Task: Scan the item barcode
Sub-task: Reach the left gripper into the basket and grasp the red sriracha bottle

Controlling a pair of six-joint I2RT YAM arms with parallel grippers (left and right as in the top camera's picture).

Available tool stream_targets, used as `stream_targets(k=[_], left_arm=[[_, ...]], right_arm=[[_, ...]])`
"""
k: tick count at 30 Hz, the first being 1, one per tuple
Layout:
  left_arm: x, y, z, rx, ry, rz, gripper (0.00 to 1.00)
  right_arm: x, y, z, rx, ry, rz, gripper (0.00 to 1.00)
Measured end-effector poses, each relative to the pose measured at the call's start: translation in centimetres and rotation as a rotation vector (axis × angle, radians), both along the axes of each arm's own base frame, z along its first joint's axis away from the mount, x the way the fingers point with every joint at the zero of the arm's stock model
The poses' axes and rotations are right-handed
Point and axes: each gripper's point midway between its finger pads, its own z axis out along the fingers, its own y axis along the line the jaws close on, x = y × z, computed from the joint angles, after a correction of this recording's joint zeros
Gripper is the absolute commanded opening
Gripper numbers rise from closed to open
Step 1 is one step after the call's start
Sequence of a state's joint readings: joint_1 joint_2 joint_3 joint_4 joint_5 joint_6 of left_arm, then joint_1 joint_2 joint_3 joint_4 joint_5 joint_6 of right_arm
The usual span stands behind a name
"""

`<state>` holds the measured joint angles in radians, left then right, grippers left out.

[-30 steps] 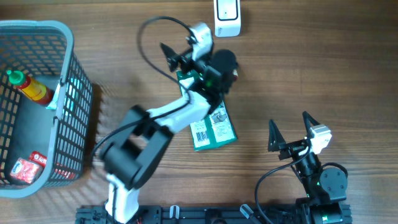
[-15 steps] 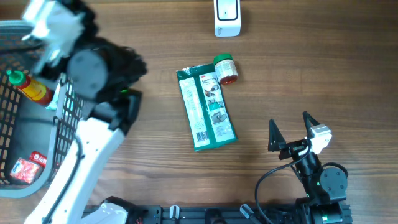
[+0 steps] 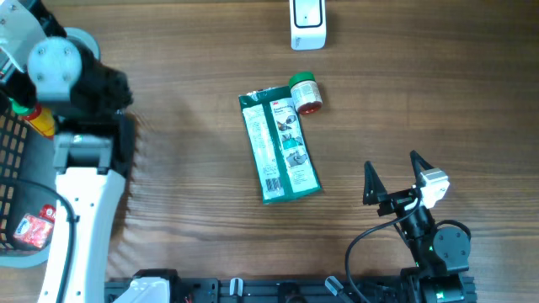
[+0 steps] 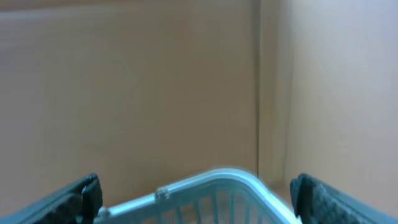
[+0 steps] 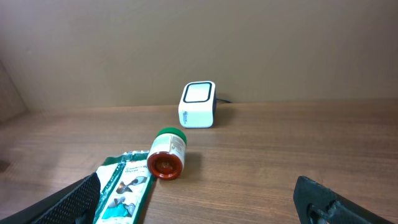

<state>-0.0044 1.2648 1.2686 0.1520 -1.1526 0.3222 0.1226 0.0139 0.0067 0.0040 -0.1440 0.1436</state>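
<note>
My left gripper [image 4: 199, 198] and right gripper [image 3: 392, 165] gape wide, empty. A flat glossy green packet [image 3: 280, 145] lies on the grained wooden table [image 3: 438, 76], a round jar [image 3: 305, 93] just beside its corner. My left arm [image 3: 80, 194] has swung from the packet to the mesh basket [image 4: 211, 182].

Packet [image 3: 280, 147], bottle [image 3: 305, 93] central (touching), table [image 3: 438, 76] open around
</note>
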Motion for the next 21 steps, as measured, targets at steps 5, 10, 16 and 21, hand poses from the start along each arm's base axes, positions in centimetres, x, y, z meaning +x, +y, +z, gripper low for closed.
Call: stream_targets(k=[5, 10, 16, 21], left_arm=[[2.2, 1.9, -6.1, -0.173, 0.115, -0.21, 1.0], [0.4, 6.1, -7.9, -0.403, -0.082, -0.215, 1.0], [-1.9, 11.4, -13.1, -0.646, -0.196, -0.08, 1.0], [0.8, 12.7, -20.4, -0.84, -0.158, -0.044, 1.0]], right_arm=[[0.0, 0.0, 0.0, 0.0, 0.0, 0.0, 1.0], [0.0, 0.0, 0.0, 0.0, 0.0, 0.0, 1.0], [0.0, 0.0, 0.0, 0.0, 0.0, 0.0, 1.0], [0.0, 0.0, 0.0, 0.0, 0.0, 0.0, 1.0]])
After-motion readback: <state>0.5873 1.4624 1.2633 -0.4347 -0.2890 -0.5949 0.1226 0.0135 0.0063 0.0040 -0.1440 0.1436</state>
